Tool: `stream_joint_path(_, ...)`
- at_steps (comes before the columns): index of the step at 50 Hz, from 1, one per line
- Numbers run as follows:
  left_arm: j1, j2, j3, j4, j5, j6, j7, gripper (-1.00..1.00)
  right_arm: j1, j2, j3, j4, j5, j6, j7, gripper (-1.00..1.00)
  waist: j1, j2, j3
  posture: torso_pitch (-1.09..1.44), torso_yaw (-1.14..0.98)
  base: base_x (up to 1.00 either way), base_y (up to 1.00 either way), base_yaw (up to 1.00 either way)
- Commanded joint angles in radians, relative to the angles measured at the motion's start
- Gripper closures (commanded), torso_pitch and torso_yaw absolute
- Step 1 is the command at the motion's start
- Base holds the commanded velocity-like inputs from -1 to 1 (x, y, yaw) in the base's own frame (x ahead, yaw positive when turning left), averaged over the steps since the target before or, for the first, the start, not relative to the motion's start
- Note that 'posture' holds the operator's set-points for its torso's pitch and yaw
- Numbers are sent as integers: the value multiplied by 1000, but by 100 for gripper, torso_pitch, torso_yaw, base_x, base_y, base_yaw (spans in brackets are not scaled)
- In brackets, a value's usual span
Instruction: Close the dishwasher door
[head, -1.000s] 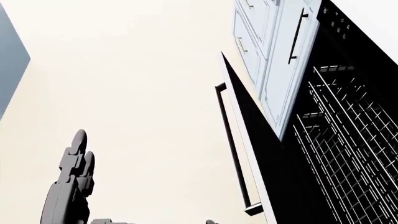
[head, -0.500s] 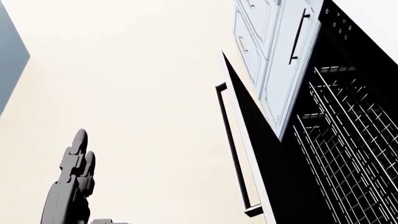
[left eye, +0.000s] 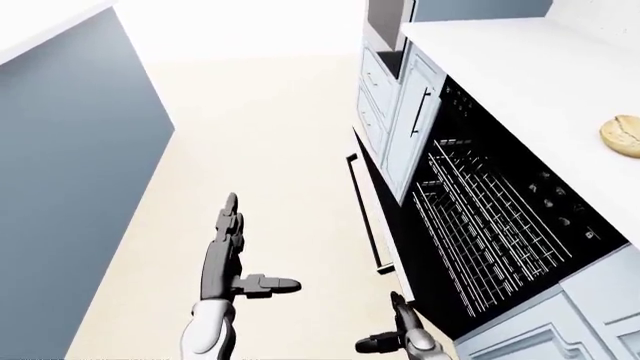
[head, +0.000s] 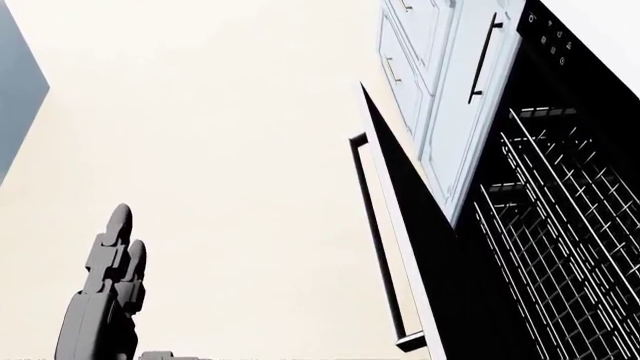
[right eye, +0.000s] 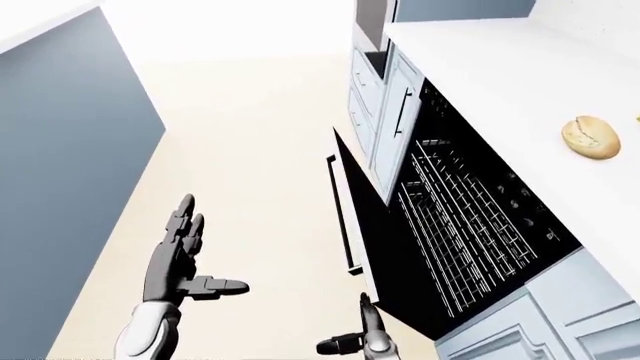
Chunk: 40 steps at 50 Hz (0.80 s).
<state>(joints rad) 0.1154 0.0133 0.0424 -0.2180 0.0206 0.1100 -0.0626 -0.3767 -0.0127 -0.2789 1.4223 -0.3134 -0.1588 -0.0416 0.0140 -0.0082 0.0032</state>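
Counter: the white counter (left eye: 520, 67) runs down the right side of the left-eye view, its long edge directly above the dishwasher opening.
Floor: the cream floor (left eye: 270, 150) fills the middle of the view, bounded on the left by a blue-grey wall (left eye: 70, 172) and on the right by the cabinet fronts.
Dishwasher door: the dishwasher door (left eye: 375, 217) hangs open under the counter's long edge, swung out over the floor. It shows a black inner face, a pale rim and a long dark bar handle (head: 375, 240) on its outer face.
Racks: white wire racks (left eye: 480, 225) fill the black cavity beside the door.
Cabinets: pale blue cabinets (left eye: 405, 105) with dark handles sit just past the dishwasher, toward the counter's far end.
Left hand: the left hand (left eye: 235, 251) is held flat over the floor, fingers straight and spread, thumb out sideways, gripping nothing; it is well apart from the door, to the left of it.
Right hand: the right hand (left eye: 400, 334) shows only partly at the bottom edge, fingers extended and unclenched, near the door's lower corner, not clearly touching it.
Open room: bare floor lies between the left hand and the door handle.
Bread roll: a bread roll (right eye: 590, 137) lies on the counter, well in from its long edge.
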Motion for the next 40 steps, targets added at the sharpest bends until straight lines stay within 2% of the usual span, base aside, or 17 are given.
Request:
stream_joint_path(1, -15, 2, 3, -42, -4, -26, -1, -100, -24, -17, -3, -32, 11, -35, -28, -100, -1, -2, -18, 0, 0, 0, 0, 0)
stream_joint_path(15, -11, 0, -4, -39, 3, -33, 2, -100, -7, -35, 17, -33, 3, -68, -142, -100, 0, 2, -14, 0, 0, 0, 0, 0)
stream_joint_path(40, -8, 0, -5, -43, 3, -32, 2, -100, 38, -72, -5, -34, 77, -141, -273, -100, 8, 11, -13, 0, 0, 0, 0, 0)
